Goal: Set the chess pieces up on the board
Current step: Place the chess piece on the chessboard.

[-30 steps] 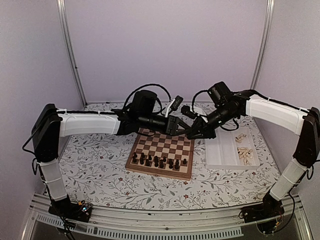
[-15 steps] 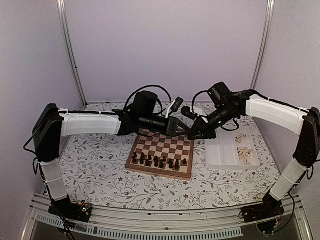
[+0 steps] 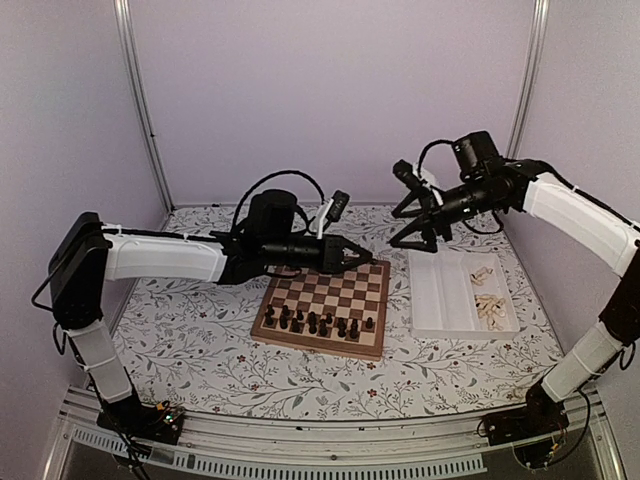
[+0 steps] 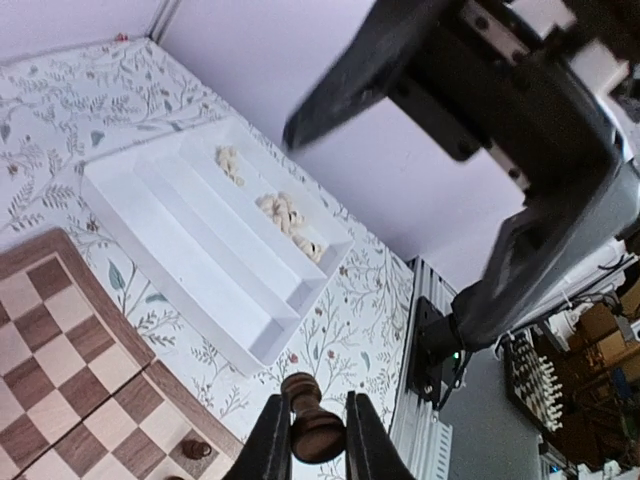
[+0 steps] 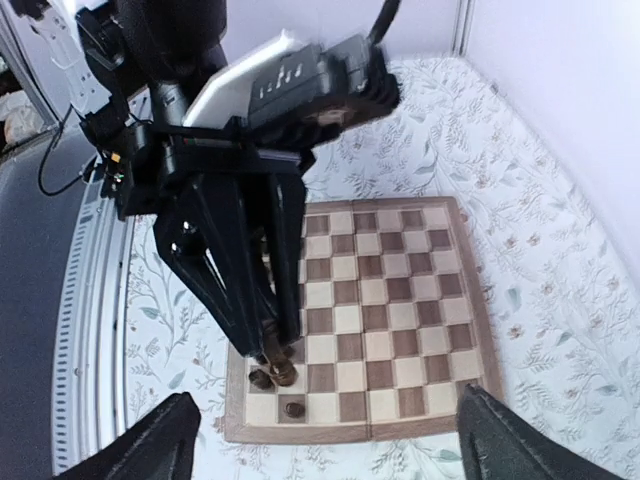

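1. Standing on the two near rows of the square wooden chessboard with dark brown and cream checks (image 3: 322, 298), a line-up of small dark brown turned chess pieces (image 3: 312, 322) was seen; no cream piece was seen on it.
2. Over the board's right side, a dark brown turned wooden piece with a knobbed top (image 4: 318, 440) was held off the surface, pinched between the almost closed fingers of the left gripper (image 4: 315, 415). The square beneath it could not be told.
3. Just beside the board, the small cream-white chess pieces (image 3: 490, 305) were left lying in the white rectangular compartment tray (image 3: 440, 310).
4. Farthest back, the right gripper (image 3: 398, 229) was raised above the tray's far end, its jaws spread wide with nothing between them.
5. A second earlier the two grippers had been brought tip to tip over the board's far edge, the right one closed. Since then the right had been opened and lifted away while the left was tightened. A hand-over of the dark piece was therefore judged complete, with its return to the right gripper judged the next step and the cream set not yet begun.
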`<action>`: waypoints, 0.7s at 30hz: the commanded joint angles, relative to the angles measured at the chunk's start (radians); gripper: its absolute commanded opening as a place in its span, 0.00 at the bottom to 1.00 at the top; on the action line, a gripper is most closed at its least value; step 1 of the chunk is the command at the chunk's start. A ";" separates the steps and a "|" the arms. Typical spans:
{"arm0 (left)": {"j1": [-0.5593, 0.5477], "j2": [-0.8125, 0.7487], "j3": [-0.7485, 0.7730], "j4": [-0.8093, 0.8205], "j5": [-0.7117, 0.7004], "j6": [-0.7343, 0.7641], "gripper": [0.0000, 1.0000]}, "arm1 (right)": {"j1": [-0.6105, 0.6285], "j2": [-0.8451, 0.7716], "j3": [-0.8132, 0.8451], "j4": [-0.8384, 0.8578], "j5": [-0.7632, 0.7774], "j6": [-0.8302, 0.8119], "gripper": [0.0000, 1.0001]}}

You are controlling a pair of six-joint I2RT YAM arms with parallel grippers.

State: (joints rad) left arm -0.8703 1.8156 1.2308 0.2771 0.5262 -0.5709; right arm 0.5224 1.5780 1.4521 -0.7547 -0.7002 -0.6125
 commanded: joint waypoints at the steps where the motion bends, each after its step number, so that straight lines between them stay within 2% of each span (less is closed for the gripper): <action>1: -0.001 -0.089 -0.074 0.292 -0.103 0.011 0.12 | -0.173 -0.120 0.061 0.150 -0.389 0.176 0.99; 3: -0.002 -0.101 -0.117 0.416 -0.120 -0.009 0.12 | -0.254 -0.101 0.032 0.297 -0.702 0.260 0.99; 5: -0.002 -0.113 -0.149 0.510 -0.140 -0.029 0.12 | -0.273 -0.073 -0.014 0.474 -0.816 0.503 0.99; 8: -0.005 -0.115 -0.149 0.574 -0.152 -0.030 0.12 | -0.255 -0.029 -0.049 0.522 -0.775 0.655 0.97; 10: -0.007 -0.107 -0.139 0.602 -0.153 -0.032 0.12 | -0.244 0.010 -0.059 0.523 -0.765 0.681 0.88; 11: -0.008 -0.099 -0.134 0.620 -0.153 -0.037 0.12 | -0.234 0.024 -0.061 0.528 -0.769 0.696 0.77; 14: -0.009 -0.069 -0.108 0.640 -0.145 -0.066 0.12 | -0.202 0.059 -0.076 0.565 -0.771 0.748 0.65; 21: -0.015 -0.009 -0.059 0.676 -0.113 -0.111 0.12 | -0.147 0.088 -0.079 0.651 -0.772 0.848 0.51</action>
State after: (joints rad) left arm -0.8722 1.7733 1.1370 0.8978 0.3950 -0.6502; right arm 0.3531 1.6592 1.3663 -0.1944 -1.4387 0.1452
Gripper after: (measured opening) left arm 0.166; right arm 0.533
